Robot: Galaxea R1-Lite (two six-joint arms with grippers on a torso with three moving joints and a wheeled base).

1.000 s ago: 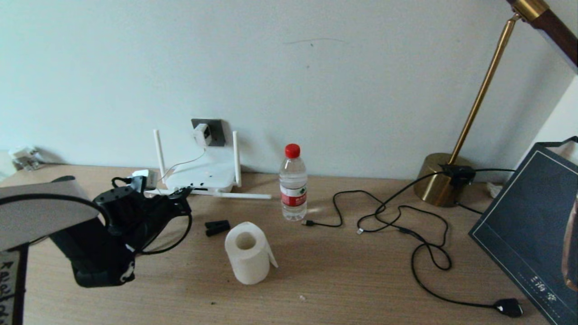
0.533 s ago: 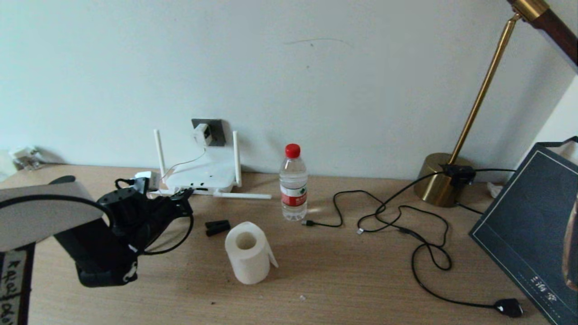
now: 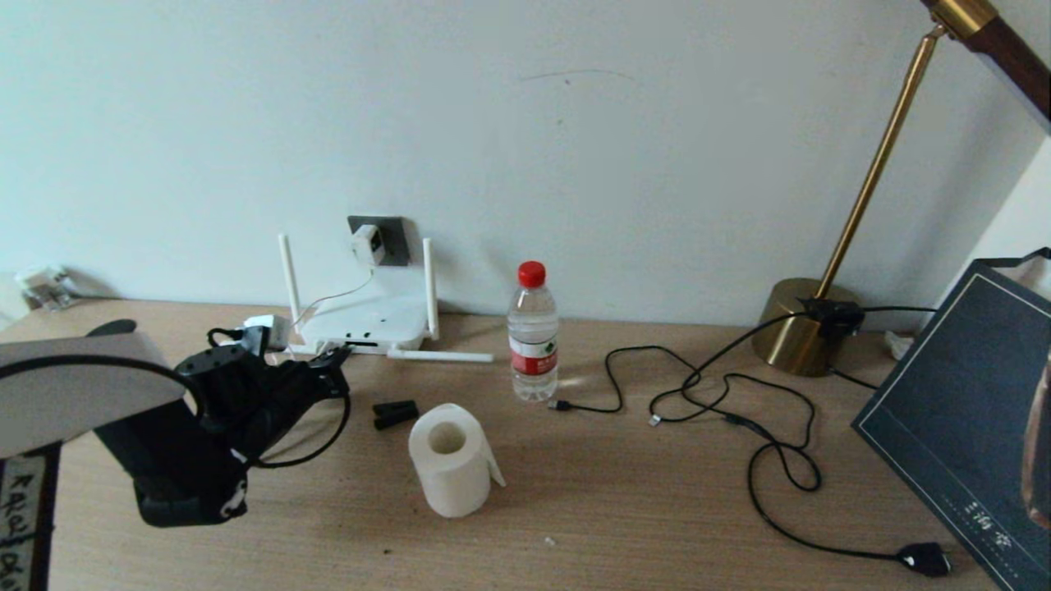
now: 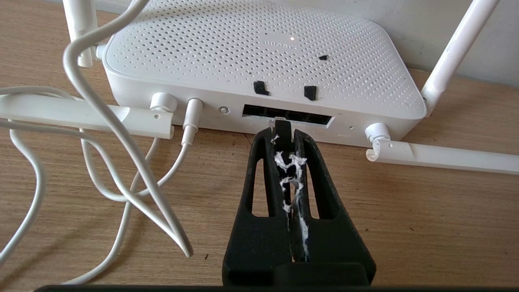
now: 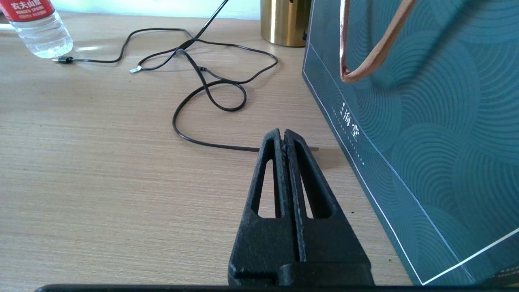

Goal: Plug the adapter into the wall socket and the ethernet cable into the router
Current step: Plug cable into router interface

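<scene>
Slightly lowered, left hand (image 4: 284,132) pinches ethernet cable (image 3: 316,435), plug at router (image 4: 259,61) port.

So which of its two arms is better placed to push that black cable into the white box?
The left. The left gripper already pinches the ethernet cable, its tip right at the router ports. The right gripper sits shut and empty far across the table, beside the teal bag.
</scene>
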